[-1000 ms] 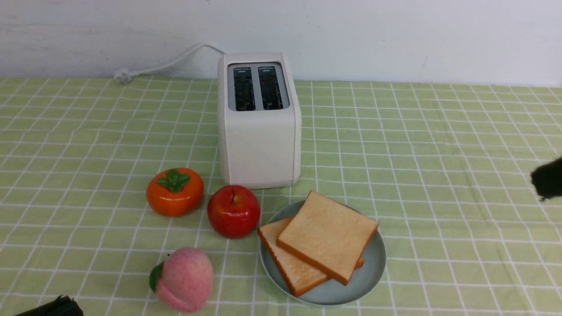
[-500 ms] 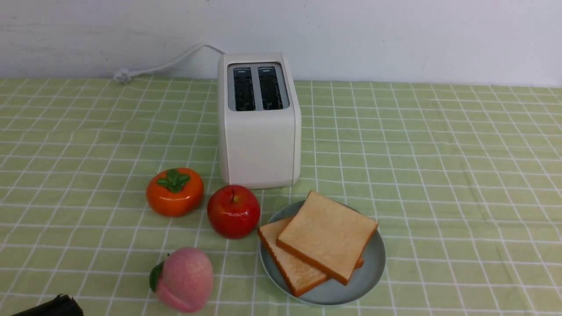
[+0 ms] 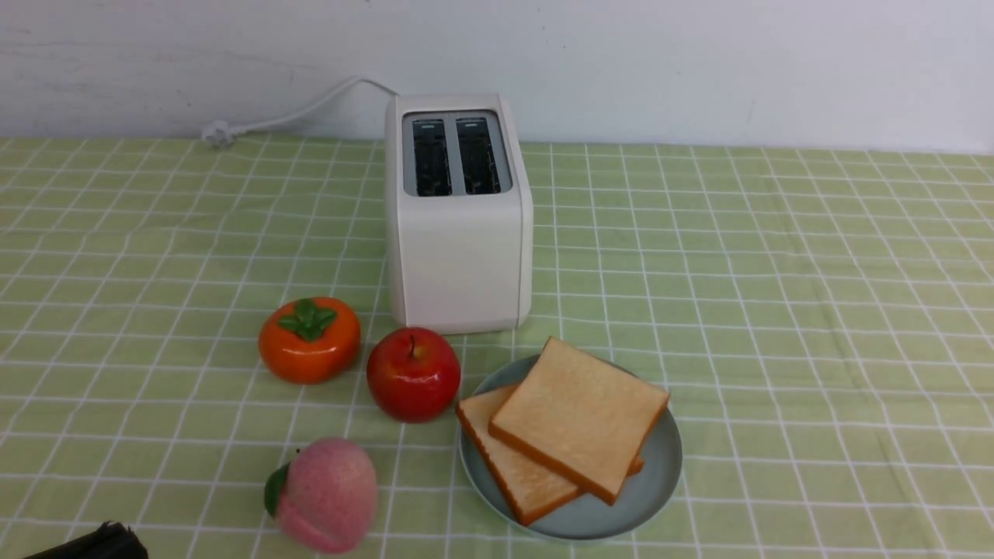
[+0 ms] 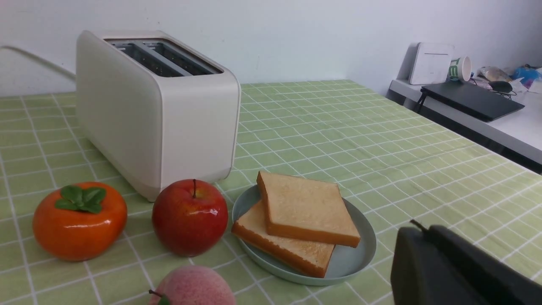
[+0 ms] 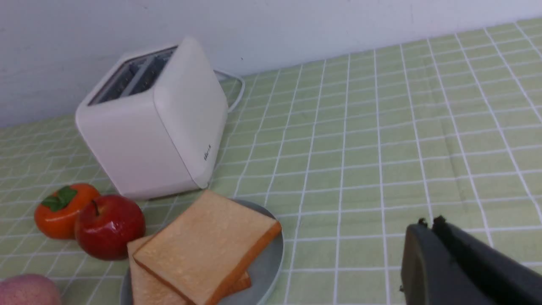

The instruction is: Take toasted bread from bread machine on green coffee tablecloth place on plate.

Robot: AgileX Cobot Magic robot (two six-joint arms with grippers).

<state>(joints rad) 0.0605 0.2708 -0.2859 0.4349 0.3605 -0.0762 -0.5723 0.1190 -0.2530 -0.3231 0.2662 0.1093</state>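
1. two slices of toast (image 3: 578,419) lie stacked and skewed on the plate (image 3: 660,466), the upper one overhanging the lower.
2. the toaster (image 3: 458,225) stands just behind the plate on the green checked cloth (image 3: 776,310), both slots empty.
3. the left gripper (image 4: 417,226) is closed, holding nothing.
4. the right gripper (image 5: 427,222) is closed and empty, well apart from the plate.
5. an apple (image 3: 413,374) sits just beside the plate.
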